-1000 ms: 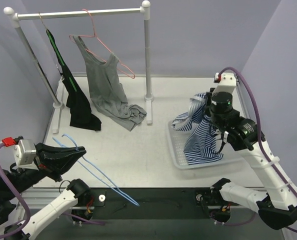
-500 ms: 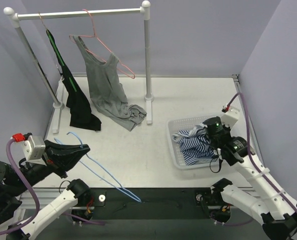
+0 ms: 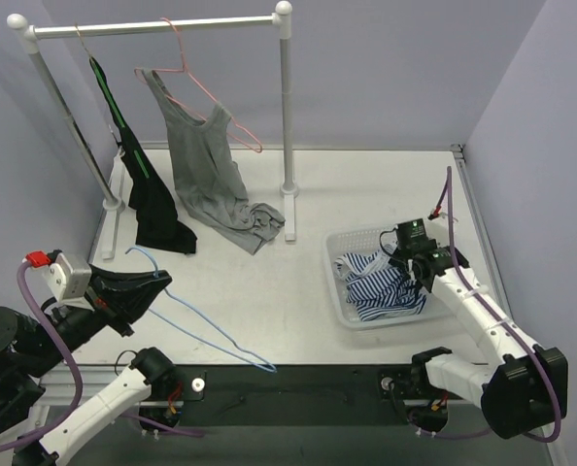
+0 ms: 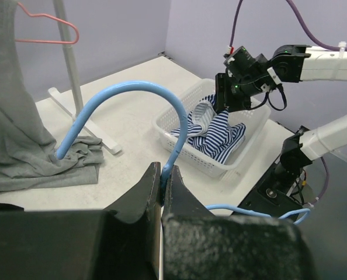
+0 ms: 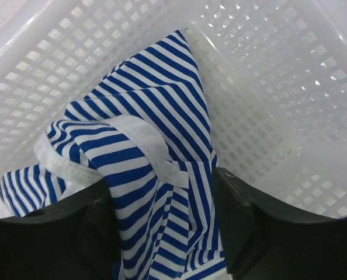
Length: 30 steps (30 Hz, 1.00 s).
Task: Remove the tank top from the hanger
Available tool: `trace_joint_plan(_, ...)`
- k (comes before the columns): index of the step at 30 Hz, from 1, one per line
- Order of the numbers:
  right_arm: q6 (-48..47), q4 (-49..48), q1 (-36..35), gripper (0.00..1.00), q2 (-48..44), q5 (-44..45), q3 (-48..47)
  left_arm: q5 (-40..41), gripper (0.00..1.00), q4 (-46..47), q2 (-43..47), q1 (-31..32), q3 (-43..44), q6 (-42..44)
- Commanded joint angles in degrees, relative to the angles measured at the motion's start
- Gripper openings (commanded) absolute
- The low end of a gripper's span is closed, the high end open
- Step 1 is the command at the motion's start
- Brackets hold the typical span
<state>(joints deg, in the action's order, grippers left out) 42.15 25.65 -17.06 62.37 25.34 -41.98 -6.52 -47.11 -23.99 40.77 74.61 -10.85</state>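
The task looks all but done for one garment. The striped top [image 3: 381, 286] lies bunched in the basket [image 3: 334, 277] on the right side of the worktop, well apart from the blue hanger [image 4: 132, 87], which carries no cloth at all.

The left gripper [image 4: 162, 179] is pressed together on the hanger's wire just below the hook and holds it up over the near left of the worktop, with its long lower bar slanting down towards the front edge.

The right gripper [image 5: 162, 192] is low inside the basket. In its wrist view the fingers [image 5: 243, 204] stand apart with striped cloth lying between them, so I judge that it is spread and no longer pinching the top, though the cloth hides the fingertips.

What seems left is small: lift the right arm out of the basket without snagging the fabric, and put the bare hanger down somewhere.

A grey top [image 3: 206, 165] hangs from a pink hanger [image 3: 240, 131] on the rack [image 3: 152, 26], its hem piled on the worktop, with a black garment [image 3: 152, 199] beside it. If the task covers those as well, neither has been started.
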Motion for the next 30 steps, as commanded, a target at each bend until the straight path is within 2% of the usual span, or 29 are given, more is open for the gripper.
trace_joint_plan(1,-6.6,4.5,0.6,0.62,-1.6,-5.5,-6.9,4.8,0.0,0.8,-0.4,-0.1,0.2,0.1)
trace_joint_plan(3,-10.6,7.4,0.4,0.74,-2.2,-9.3,-10.3,5.6,0.0,0.9,-0.3,-0.1,-0.2,0.0)
trace_joint_plan(5,-13.2,8.3,-0.2,0.77,-4.3,-12.9,-12.2,6.1,0.0,0.9,-0.3,-0.1,-0.5,0.0)
trace_joint_plan(6,-16.1,8.5,-0.4,0.78,-5.2,-17.9,-13.9,6.2,0.0,0.8,-0.4,-0.1,-0.7,0.0)
trace_joint_plan(8,-18.8,7.9,-2.2,0.78,-8.2,-23.6,-15.7,8.0,0.0,0.5,-0.6,-0.1,-1.0,0.1)
trace_joint_plan(9,-20.3,7.2,-3.1,0.78,-9.2,-31.2,-16.6,8.4,0.0,0.4,-0.9,-0.1,-1.0,0.1)
trace_joint_plan(11,-22.6,6.6,-5.8,0.79,-10.8,-38.2,-19.5,9.3,0.0,0.2,-1.1,-0.1,-1.4,0.2)
trace_joint_plan(15,-22.0,3.3,-11.6,0.76,-12.2,-53.9,-23.1,10.8,0.0,-0.2,-1.8,-0.1,-2.2,0.0)
trace_joint_plan(19,-17.6,-2.5,-18.0,0.7,-12.6,-62.3,-23.2,12.8,0.0,-0.7,-2.3,-0.2,-2.7,-0.7)
trace_joint_plan(21,-16.2,-5.9,-22.3,0.68,-12.8,-61.6,-22.5,13.3,0.0,-0.8,-2.6,-0.1,-3.1,-1.2)
trace_joint_plan(25,-16.0,-9.6,-35.8,0.61,-11.4,-53.5,-22.2,14.3,0.0,-1.1,-3.2,-0.1,-3.4,-1.8)
trace_joint_plan(30,-17.0,-10.7,-44.5,0.6,-6.0,-45.4,-24.6,14.8,0.0,-1.0,-3.5,-0.1,-3.8,-2.7)
